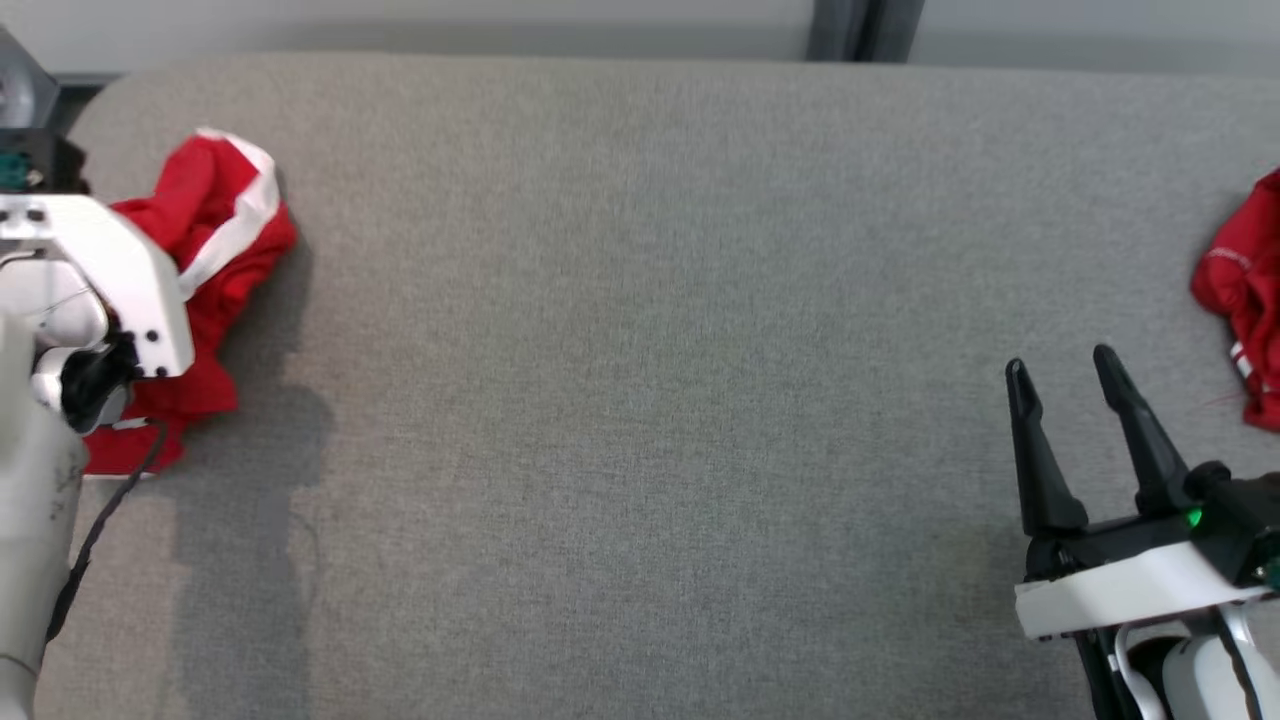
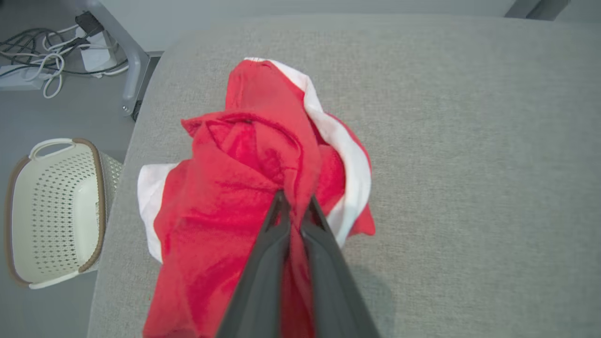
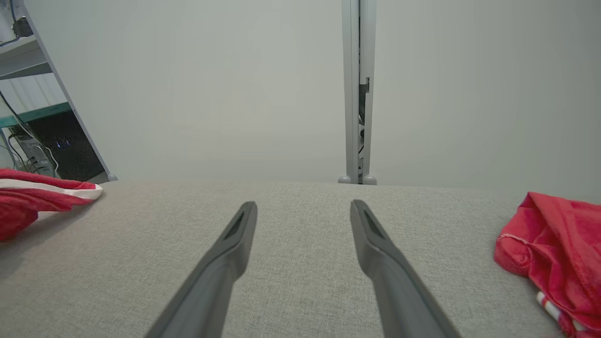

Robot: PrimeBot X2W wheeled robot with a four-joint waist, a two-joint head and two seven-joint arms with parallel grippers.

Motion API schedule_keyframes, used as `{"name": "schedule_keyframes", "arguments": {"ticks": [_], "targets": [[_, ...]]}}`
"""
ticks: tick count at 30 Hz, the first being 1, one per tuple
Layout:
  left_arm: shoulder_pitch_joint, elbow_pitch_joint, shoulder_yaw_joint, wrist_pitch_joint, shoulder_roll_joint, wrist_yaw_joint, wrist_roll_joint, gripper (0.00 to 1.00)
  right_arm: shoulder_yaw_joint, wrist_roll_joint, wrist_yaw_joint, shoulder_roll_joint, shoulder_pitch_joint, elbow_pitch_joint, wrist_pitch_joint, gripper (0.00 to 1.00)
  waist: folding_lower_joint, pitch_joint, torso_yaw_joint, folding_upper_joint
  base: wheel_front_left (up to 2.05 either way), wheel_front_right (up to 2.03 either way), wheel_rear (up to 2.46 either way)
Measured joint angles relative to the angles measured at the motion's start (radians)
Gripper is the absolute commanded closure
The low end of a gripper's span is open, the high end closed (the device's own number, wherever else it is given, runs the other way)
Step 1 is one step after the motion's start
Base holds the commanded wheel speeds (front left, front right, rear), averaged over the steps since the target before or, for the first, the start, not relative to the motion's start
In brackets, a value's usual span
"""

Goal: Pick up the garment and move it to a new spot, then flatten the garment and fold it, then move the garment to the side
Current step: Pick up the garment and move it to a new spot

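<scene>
The garment (image 1: pixel 215 230) is a crumpled red piece with a white band, lying at the far left of the grey padded table (image 1: pixel 650 350). In the left wrist view my left gripper (image 2: pixel 296 199) is shut on a raised fold of the garment (image 2: pixel 249 155), with red cloth pinched between the fingertips. The head view shows that arm's white wrist (image 1: pixel 110 290) covering the garment's near left part. My right gripper (image 1: pixel 1060 362) stands open above the table at the lower right, nothing between its fingers (image 3: pixel 371 244). From the right wrist view the garment (image 3: pixel 28 192) lies far off to the left.
A second crumpled red cloth (image 1: pixel 1245 290) lies at the table's right edge, just right of my right gripper (image 3: pixel 303 205). Off the table's left end a cream perforated basket (image 2: pixel 51 211) stands on the floor, with cables (image 2: pixel 47 51) and a table leg (image 2: pixel 131 61) beyond.
</scene>
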Motion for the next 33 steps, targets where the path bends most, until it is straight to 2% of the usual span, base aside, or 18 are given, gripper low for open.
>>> {"name": "schedule_keyframes", "arguments": {"ticks": [5, 6, 14, 19, 21, 23, 26, 33], "targets": [[0.004, -0.138, -0.107, 0.035, 0.019, -0.003, -0.029, 1.0, -0.002, 0.012, 0.0, 0.014, 0.044, 0.031, -0.01, 0.0, 0.0, -0.096, -0.013, 0.0, 0.0, 0.0, 0.0], [0.004, -0.138, -0.107, 0.035, 0.019, -0.003, -0.029, 1.0, -0.002, 0.012, 0.0, 0.014, 0.044, 0.031, -0.01, 0.0, 0.0, -0.096, -0.013, 0.0, 0.0, 0.0, 0.0], [0.055, -0.393, -0.178, 0.103, 0.01, -0.003, -0.165, 1.0, -0.034, 0.024, 0.0, 0.02, 0.115, 0.036, -0.016, 0.0, 0.0, -0.224, -0.073, 0.0, 0.0, 0.0, 0.0], [0.111, -0.554, -0.203, 0.096, -0.003, -0.003, -0.186, 1.0, -0.061, 0.026, 0.0, 0.012, 0.138, 0.019, -0.008, 0.0, -0.0001, -0.258, -0.132, 0.0, 0.0, 0.0, 0.0], [0.136, -0.603, -0.218, 0.077, -0.012, 0.008, -0.174, 1.0, -0.065, 0.026, 0.0, 0.011, 0.144, 0.012, -0.006, 0.0, 0.0, -0.263, -0.155, 0.0, 0.0, 0.0, 0.0], [0.166, -0.649, -0.249, 0.03, -0.013, 0.017, -0.116, 1.0, -0.065, 0.026, 0.0, 0.01, 0.146, 0.0, 0.002, 0.0, 0.0, -0.265, -0.176, 0.0, 0.0, 0.0, 0.0], [0.228, -0.684, -0.269, -0.047, -0.043, 0.053, -0.084, 1.0, -0.057, 0.026, 0.0, 0.01, 0.146, -0.005, 0.005, 0.0, 0.0, -0.263, -0.207, 0.0, 0.0, 0.0, 0.0], [0.37, -0.617, -0.344, -0.251, -0.105, 0.118, 0.025, 1.0, -0.036, 0.03, 0.0, 0.009, 0.145, -0.006, 0.011, 0.0, 0.0, -0.246, -0.277, 0.0, 0.0, 0.0, 0.0]]}}
